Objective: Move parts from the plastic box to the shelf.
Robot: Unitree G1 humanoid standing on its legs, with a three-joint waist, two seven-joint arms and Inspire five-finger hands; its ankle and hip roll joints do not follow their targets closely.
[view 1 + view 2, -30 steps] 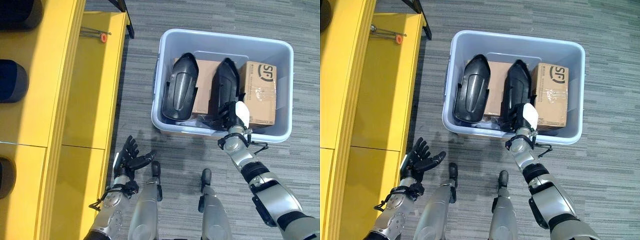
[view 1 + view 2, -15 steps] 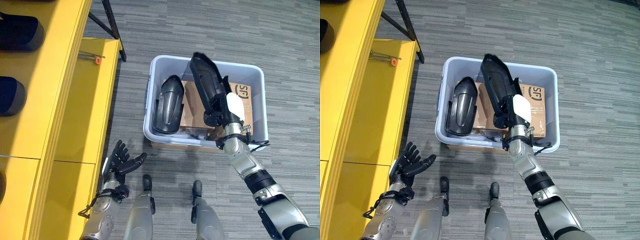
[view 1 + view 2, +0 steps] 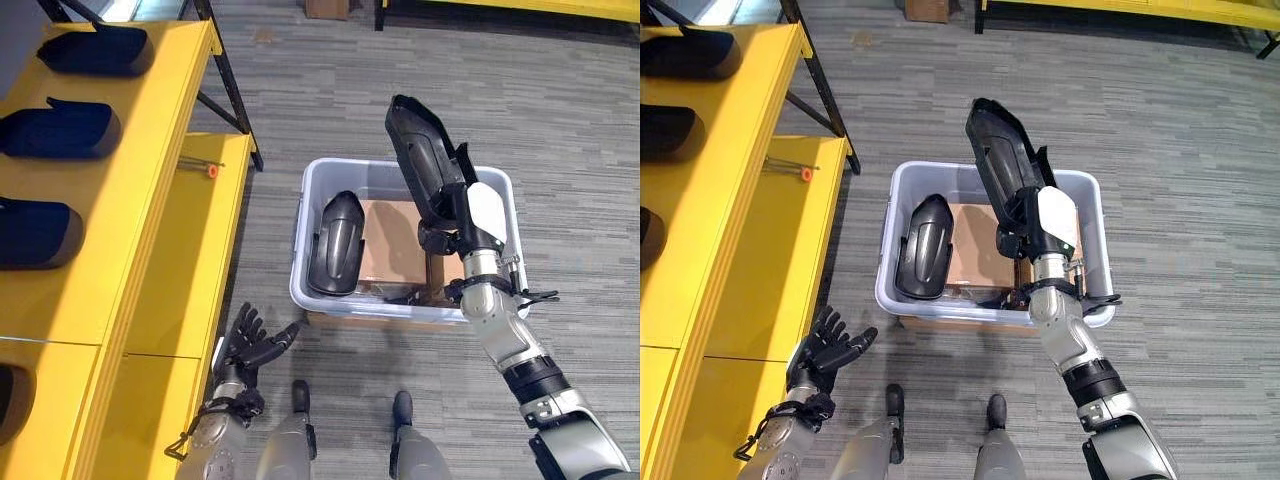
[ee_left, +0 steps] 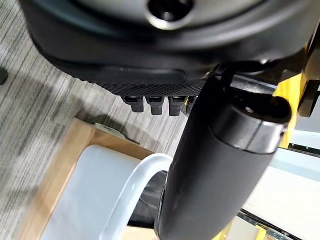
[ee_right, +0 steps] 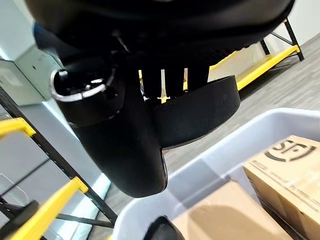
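Your right hand (image 3: 462, 215) is clamped round a long black part (image 3: 425, 160), a glossy curved shell lifted clear above the plastic box (image 3: 310, 270). Its fingers wrap the shell's edge in the right wrist view. A second black part (image 3: 333, 243) leans inside the pale, smooth-walled box beside cardboard cartons (image 3: 392, 238). Your left hand (image 3: 250, 345) hangs low by the yellow shelf (image 3: 180, 240), fingers spread, empty. More dark shells (image 3: 60, 125) sit on the shelf's top.

Your right hand and forearm hide much of one cardboard box (image 3: 398, 240).
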